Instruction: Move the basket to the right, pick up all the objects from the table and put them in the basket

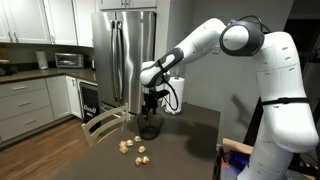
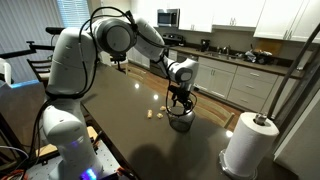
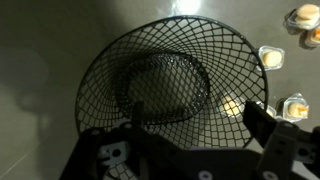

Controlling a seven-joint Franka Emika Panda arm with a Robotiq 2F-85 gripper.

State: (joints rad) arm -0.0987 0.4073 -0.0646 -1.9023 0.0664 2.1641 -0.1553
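Kitchen setting, with a dark counter (image 1: 195,125) in front of a steel refrigerator (image 1: 125,50). The wire basket (image 1: 150,127) stands on the counter directly beneath the gripper (image 1: 151,100). The wrist view shows the gripper's fingers (image 3: 268,125) spread wide over the basket's opening, with nothing held. The pale objects (image 3: 272,57) lie on the counter just outside the basket's rim, to one side of the gripper. Risk noted: any descent or sideways travel from this height could hook a finger in the mesh and tip or drag the light basket. A skidding basket would scatter the nearby objects, though they look unlikely to roll. The arm (image 1: 200,45) reaches out from its base with the elbow raised and the wrist pointing straight down.
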